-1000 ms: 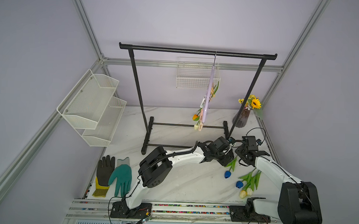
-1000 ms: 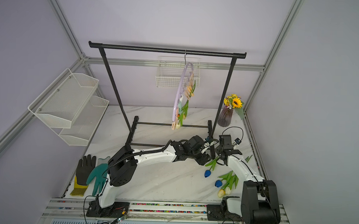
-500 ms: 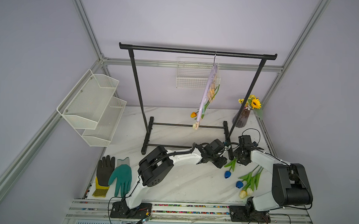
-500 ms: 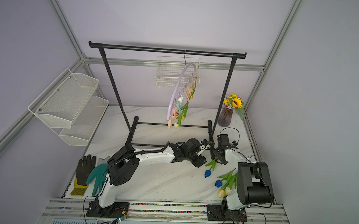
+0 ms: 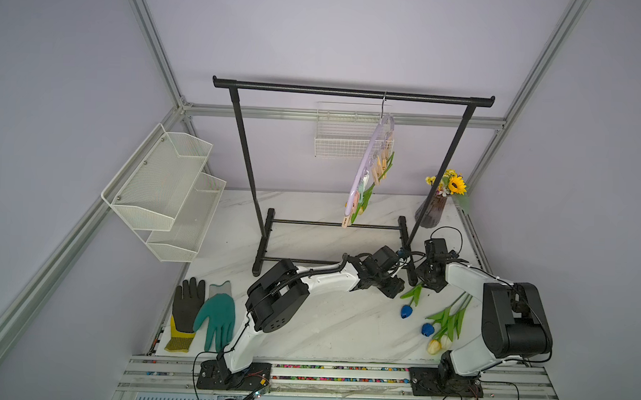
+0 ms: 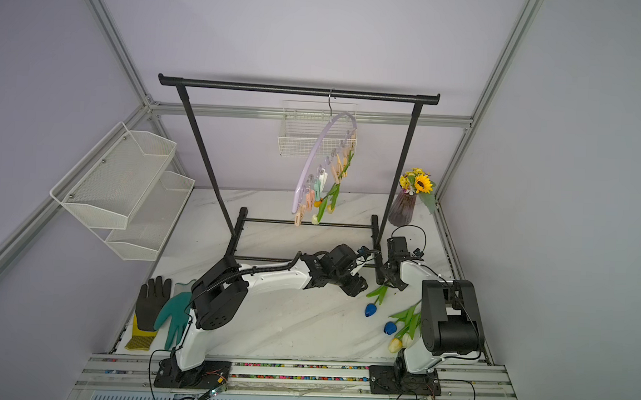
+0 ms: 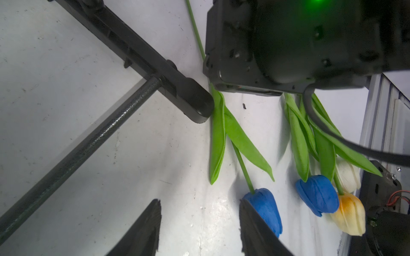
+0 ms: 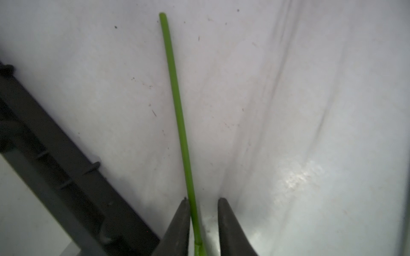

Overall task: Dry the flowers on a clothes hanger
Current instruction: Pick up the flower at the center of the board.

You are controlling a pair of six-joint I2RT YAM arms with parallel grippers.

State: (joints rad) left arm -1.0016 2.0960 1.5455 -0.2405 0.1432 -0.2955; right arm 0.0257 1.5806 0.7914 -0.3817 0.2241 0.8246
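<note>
Item, my right gripper (image 8: 203, 200): jaws narrowly parted, blue tulip stem (image 8: 177, 106) between them, touching one finger, clear of the other. Item, my left gripper (image 7: 199, 202): jaws wide apart, blue tulip head (image 7: 264, 208) just beside one finger.

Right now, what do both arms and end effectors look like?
White shells, bulky black joints. The left arm carries a corrugated black cable; the right arm a loose black cable. The left end effector and right end effector each have two dark tapered fingers.
</note>
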